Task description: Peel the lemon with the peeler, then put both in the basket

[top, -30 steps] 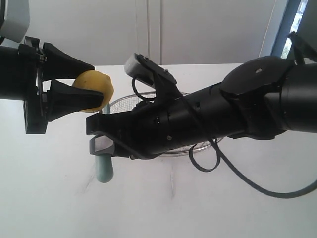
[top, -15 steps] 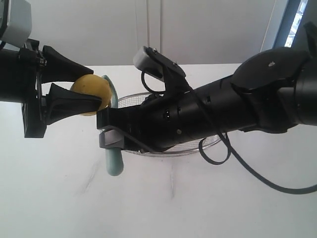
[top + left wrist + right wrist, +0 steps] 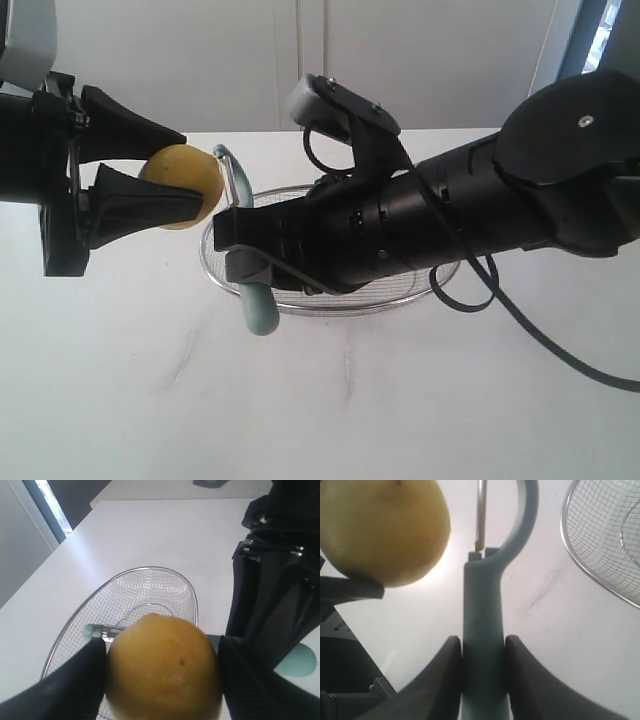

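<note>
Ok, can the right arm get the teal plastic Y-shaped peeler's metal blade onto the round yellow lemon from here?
Likely yes: the right gripper grips the peeler, whose head sits right beside the lemon held in the left gripper, with nothing between them.

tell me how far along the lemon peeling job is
Done: both picked up. The left end effector grips the lemon, the right end effector grips the peeler by its handle. In hand: the blade is close beside the lemon, whose visible skin looks whole. Left: peel, then put both in the basket, which holds neither.
</note>
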Controlling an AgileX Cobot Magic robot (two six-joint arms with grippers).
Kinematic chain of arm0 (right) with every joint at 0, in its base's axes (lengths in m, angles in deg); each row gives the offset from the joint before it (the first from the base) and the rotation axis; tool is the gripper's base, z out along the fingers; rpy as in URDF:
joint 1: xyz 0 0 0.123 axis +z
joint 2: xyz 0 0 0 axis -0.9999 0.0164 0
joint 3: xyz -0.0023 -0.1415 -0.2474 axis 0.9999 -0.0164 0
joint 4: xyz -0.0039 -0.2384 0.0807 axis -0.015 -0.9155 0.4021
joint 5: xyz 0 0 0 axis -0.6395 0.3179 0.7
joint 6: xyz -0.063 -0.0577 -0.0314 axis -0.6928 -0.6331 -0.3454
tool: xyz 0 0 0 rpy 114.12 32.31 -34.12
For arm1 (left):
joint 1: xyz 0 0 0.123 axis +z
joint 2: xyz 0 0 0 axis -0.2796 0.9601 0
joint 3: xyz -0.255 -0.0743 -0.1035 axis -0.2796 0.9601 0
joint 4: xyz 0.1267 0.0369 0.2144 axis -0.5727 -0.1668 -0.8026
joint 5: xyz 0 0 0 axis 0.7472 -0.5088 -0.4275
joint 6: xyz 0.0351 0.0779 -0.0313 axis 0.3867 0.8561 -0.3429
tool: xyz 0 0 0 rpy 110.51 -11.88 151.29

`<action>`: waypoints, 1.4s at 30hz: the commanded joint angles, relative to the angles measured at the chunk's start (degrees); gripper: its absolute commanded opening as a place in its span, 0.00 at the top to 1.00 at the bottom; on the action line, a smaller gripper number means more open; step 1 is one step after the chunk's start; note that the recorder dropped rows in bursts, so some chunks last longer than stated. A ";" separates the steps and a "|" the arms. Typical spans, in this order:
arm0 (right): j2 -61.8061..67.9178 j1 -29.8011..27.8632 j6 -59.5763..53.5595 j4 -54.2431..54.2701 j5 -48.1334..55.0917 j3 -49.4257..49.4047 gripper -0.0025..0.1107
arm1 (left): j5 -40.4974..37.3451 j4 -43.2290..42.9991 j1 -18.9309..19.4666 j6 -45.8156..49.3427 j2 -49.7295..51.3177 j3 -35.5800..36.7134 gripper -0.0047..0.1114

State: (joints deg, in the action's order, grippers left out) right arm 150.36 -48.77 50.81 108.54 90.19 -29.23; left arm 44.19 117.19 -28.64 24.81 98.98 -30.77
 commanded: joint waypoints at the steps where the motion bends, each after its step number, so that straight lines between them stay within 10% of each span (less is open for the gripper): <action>1: -1.12 -0.33 0.53 -0.73 -0.47 -0.35 0.98 | -0.88 1.38 -0.31 -0.18 -0.84 0.24 0.96; 30: -14.07 -0.33 26.32 -31.17 -3.89 -8.39 0.98 | -1.10 1.38 -0.31 -0.18 -0.83 0.24 0.96; 36: -6.50 -0.33 22.29 -23.44 -6.06 -9.37 0.98 | -1.25 1.38 -0.31 -0.18 -0.83 0.24 0.96; 42: 0.75 -0.33 -7.17 9.67 -1.92 -7.99 0.98 | -1.25 1.38 -0.31 -0.18 -0.83 0.24 0.96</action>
State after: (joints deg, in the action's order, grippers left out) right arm 148.85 -48.77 59.10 102.36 86.20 -38.35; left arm 44.08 117.06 -28.64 24.81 98.87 -30.77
